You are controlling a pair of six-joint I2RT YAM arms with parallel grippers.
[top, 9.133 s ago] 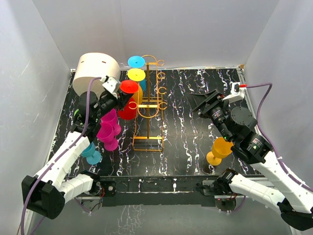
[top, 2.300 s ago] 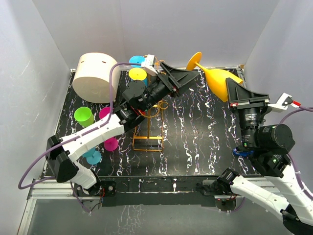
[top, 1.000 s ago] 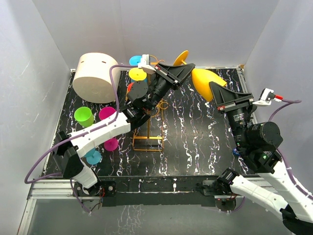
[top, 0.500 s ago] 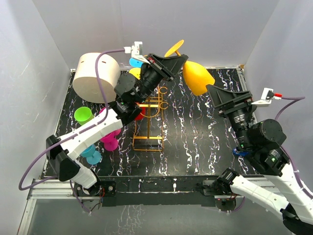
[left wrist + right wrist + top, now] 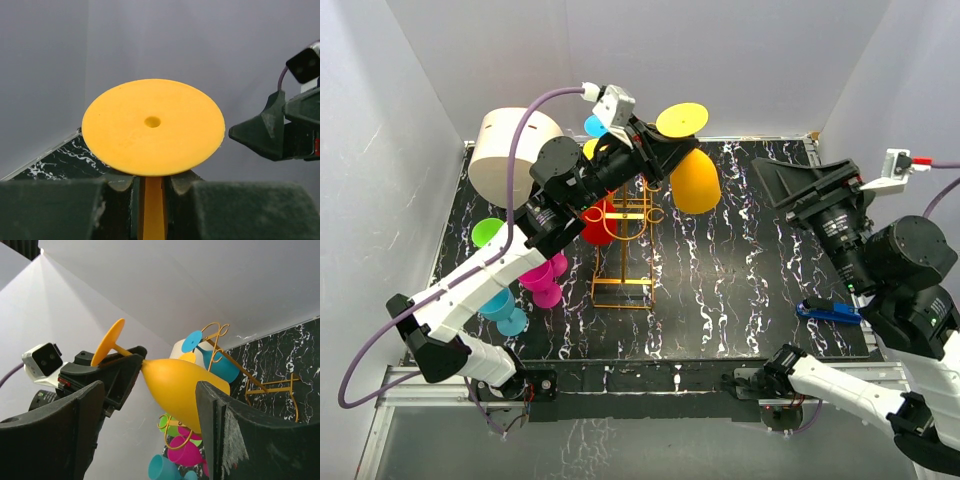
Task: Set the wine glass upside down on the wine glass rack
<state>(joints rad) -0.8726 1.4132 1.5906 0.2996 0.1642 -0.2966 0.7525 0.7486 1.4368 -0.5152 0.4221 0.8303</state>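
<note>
My left gripper [image 5: 663, 150] is shut on the stem of the orange-yellow wine glass [image 5: 695, 182] and holds it upside down in the air, foot up, bowl hanging just right of the top of the golden wire rack [image 5: 623, 245]. In the left wrist view the glass's round foot [image 5: 152, 125] sits above my fingers [image 5: 65, 210], with the stem between them. My right gripper [image 5: 767, 180] is open and empty, to the right of the glass. In the right wrist view the bowl [image 5: 185, 390] shows between its spread fingers [image 5: 50, 435], apart from them.
The rack holds a red glass [image 5: 597, 222], a blue one [image 5: 216, 363] and a yellow one. A cream cylinder [image 5: 512, 155] stands at the back left. Green [image 5: 490, 235], magenta [image 5: 542, 278] and teal [image 5: 506, 310] glasses stand on the left. A small blue object [image 5: 830, 311] lies at the right.
The glass passed from my right gripper to my left. My left arm has swung it left and turned it foot up beside the rack top. My right gripper has drawn back to the right.
</note>
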